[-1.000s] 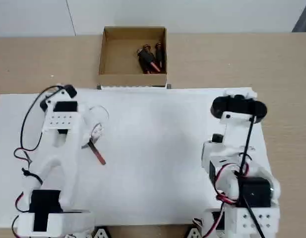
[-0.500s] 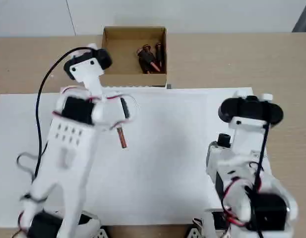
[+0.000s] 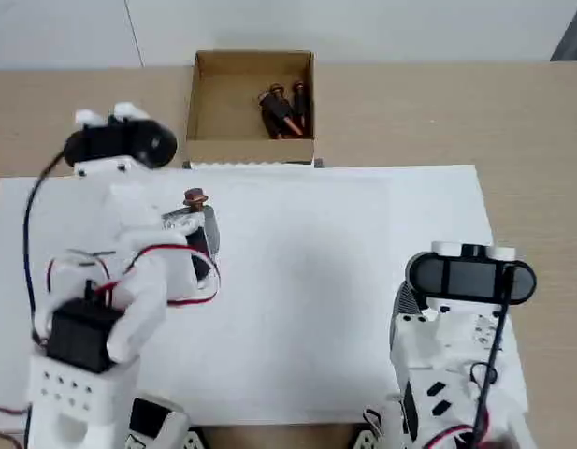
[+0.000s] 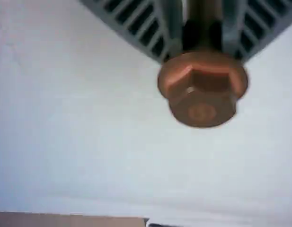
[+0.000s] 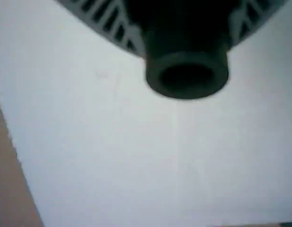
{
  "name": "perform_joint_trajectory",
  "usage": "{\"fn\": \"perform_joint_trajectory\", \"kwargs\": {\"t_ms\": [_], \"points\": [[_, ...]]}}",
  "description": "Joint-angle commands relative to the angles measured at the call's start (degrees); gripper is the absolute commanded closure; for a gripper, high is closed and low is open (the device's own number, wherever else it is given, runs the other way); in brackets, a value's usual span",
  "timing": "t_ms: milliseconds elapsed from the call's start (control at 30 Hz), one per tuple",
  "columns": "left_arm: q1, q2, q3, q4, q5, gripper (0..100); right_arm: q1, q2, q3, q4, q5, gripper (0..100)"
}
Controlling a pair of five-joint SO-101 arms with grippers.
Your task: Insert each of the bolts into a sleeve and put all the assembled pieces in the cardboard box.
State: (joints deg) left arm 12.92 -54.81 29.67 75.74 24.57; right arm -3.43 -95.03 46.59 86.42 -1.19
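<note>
My left gripper point(image 3: 198, 223) is shut on a copper bolt point(image 3: 194, 197) above the left part of the white sheet. The bolt's hexagonal head point(image 4: 202, 87) sticks out beyond the jaws, and its shank runs back between them. At the front right, my right gripper point(image 5: 186, 28) is shut on a black sleeve point(image 5: 186, 71) whose open end points away from the jaws, over the sheet. The cardboard box point(image 3: 206, 98) stands at the back centre with several assembled pieces point(image 3: 283, 108) in its right half.
A large white sheet point(image 3: 325, 262) covers the wooden table point(image 3: 410, 112) between the arms. The right arm's body point(image 3: 466, 281) stands over the sheet's front right corner. The box lies just beyond the sheet's far edge.
The left arm lifted the bolt off the sheet and swung it so its head now faces up. The right arm drew back toward the front edge.
</note>
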Motion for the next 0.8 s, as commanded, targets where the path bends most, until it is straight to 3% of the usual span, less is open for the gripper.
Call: {"fn": "perform_joint_trajectory", "kwargs": {"t_ms": [0,167,500,767], "points": [[-0.7,-10.29,11.82,-13.1,-2.81,99,0.31,-4.7,5.63,-5.23,0.7,99.5],[-0.26,-20.57,25.1,-24.09,-3.69,99,0.13,-9.01,13.19,-10.24,0.7,99.5],[-0.26,-28.75,36.0,-29.54,-2.29,99,-0.04,-8.84,25.23,-21.67,0.26,99.5],[2.73,-36.31,50.51,-43.52,-2.29,99,-14.55,-8.84,34.81,-32.13,0.35,99.5]]}}
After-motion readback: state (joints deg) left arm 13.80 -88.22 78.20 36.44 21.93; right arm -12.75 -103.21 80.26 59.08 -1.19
